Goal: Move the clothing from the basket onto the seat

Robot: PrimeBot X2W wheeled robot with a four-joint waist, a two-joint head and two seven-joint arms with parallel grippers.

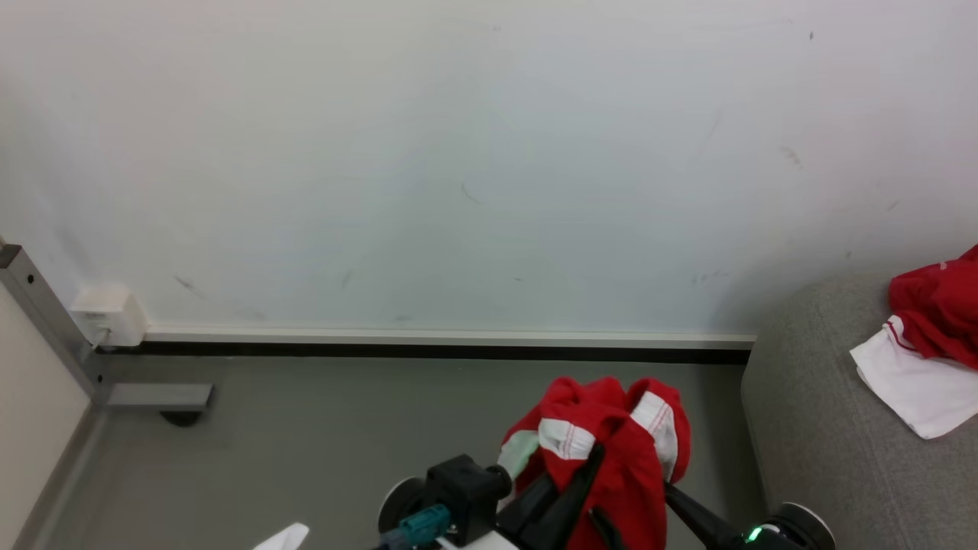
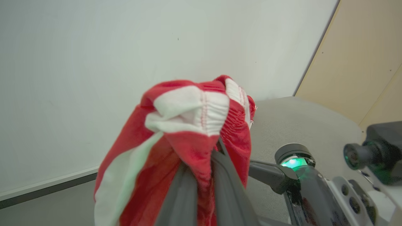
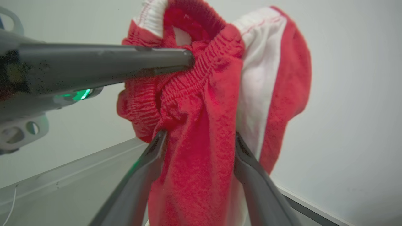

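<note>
Clothing (image 2: 185,113) hangs pinched in the left claw (image 2: 204,166). Right claw (image 3: 199,138) stands wide, cloth between its fingers (image 3: 251,169).

Scuffed white wall (image 1: 458,153), grey floor (image 1: 306,443)

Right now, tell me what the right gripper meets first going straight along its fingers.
Most likely the clothing: it hangs between the open fingers of the right gripper, held by the left gripper.

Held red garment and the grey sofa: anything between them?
A strip of grey floor, with a finger of the right gripper reaching across it, lies between the red garment and the sofa; the head view shows it.
</note>
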